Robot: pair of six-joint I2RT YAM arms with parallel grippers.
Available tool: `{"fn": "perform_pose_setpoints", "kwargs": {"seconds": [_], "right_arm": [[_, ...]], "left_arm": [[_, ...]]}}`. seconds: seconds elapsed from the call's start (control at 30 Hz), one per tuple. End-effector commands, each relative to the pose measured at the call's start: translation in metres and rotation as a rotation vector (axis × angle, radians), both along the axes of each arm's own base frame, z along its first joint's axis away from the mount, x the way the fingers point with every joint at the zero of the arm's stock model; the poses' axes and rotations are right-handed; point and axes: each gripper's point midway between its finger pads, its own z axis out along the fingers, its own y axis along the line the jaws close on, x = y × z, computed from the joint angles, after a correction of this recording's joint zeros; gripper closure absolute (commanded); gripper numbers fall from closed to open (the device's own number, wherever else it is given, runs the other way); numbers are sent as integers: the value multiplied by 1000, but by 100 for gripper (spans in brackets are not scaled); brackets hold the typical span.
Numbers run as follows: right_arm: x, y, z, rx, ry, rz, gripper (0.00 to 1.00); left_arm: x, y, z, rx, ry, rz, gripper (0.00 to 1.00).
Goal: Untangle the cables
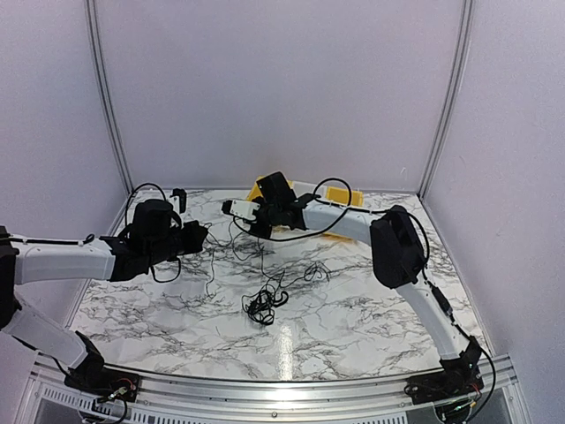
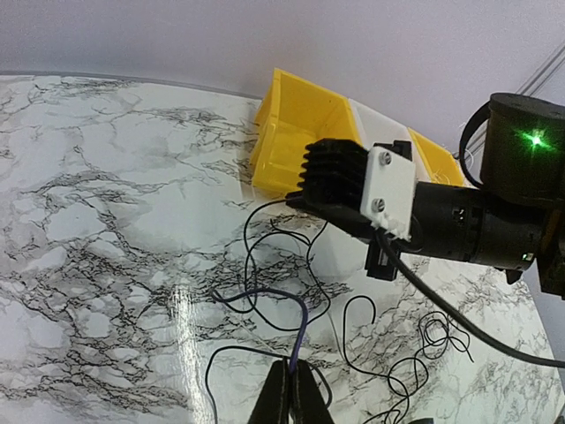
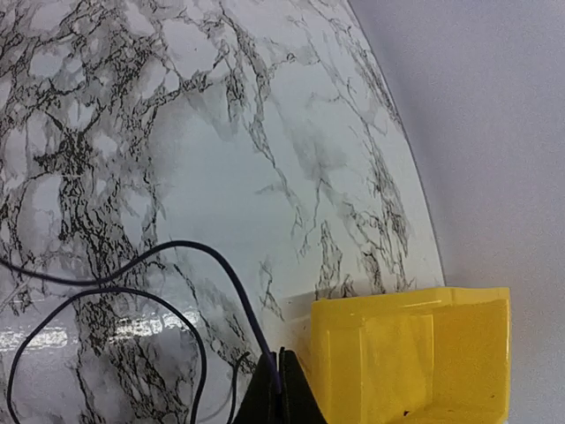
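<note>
Two grips noted: left jaws at nine o'clock and right jaws at twelve each clamp a strand of the cables [image 1: 265, 303], knotted mid-surface [image 1: 371, 327]. Judged the pulling-apart step; next, draw the strands apart slowly.

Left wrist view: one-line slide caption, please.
Left gripper pinches a thin dark cable over the marble table, loose cables beyond, the right arm opposite, before a yellow bin.

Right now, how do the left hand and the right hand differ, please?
The left hand is away from the yellow bin; the right hand is beside it. The left hand's cable rises from its tips, then curves left; the right hand's arcs left. Both are shut on thin dark cable.
</note>
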Motion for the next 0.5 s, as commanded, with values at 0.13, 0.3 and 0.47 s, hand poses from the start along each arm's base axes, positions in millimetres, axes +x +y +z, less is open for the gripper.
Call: {"fn": "perform_pose_setpoints", "kwargs": {"seconds": [0.13, 0.3, 0.47], "right_arm": [[-5, -11, 166, 199, -174, -37, 100], [-9, -36, 243, 266, -264, -77, 100], [-6, -66, 297, 292, -366, -123, 100]], "left_arm": [[-3, 14, -9, -3, 3, 52, 63], [-11, 21, -26, 12, 37, 64, 46], [-19, 22, -38, 13, 66, 48, 43]]}}
